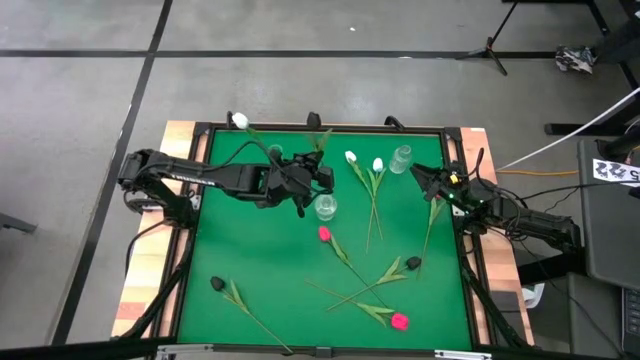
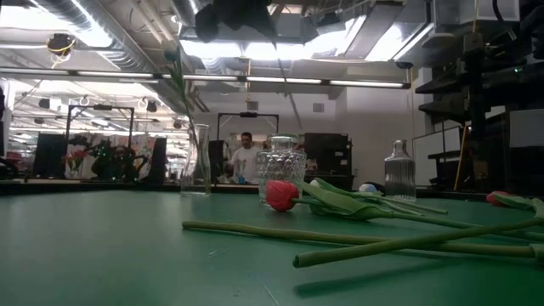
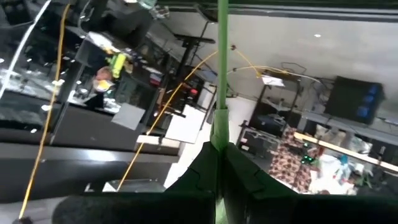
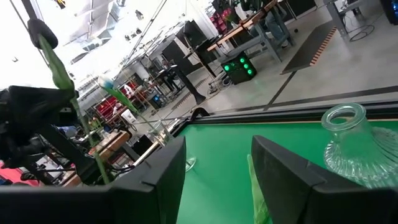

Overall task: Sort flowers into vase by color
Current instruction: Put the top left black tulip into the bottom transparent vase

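No brand or readable writing showed on the worktop [image 1: 250, 300]; only a black-and-white patterned tag [image 1: 615, 172] lay off its right edge, too small to read. The left gripper [image 1: 300, 183], raised above the worktop's middle toward the far edge, was pressed together on the thin green stem of a tulip [image 3: 222, 68], the stem running straight out between its fingers [image 3: 249, 180] in the left wrist view. The right gripper [image 1: 428, 180] hovered near the right edge by the far right corner, its fingers [image 4: 286, 171] spread with nothing between them, close to a ribbed glass vase [image 1: 401, 158]. A second clear vase [image 1: 325, 207] stood near the middle, just beside the left gripper. Two white tulips [image 1: 364, 162] lay side by side near the far edge, another white one [image 1: 240, 121] stood in a third clear vase near the far edge toward the left. A pink-red tulip [image 1: 324, 234] lay at the centre, another [image 1: 400, 321] near the front edge, a black one [image 1: 217, 284] toward the front left corner, and another black one [image 1: 413, 264] right of centre.
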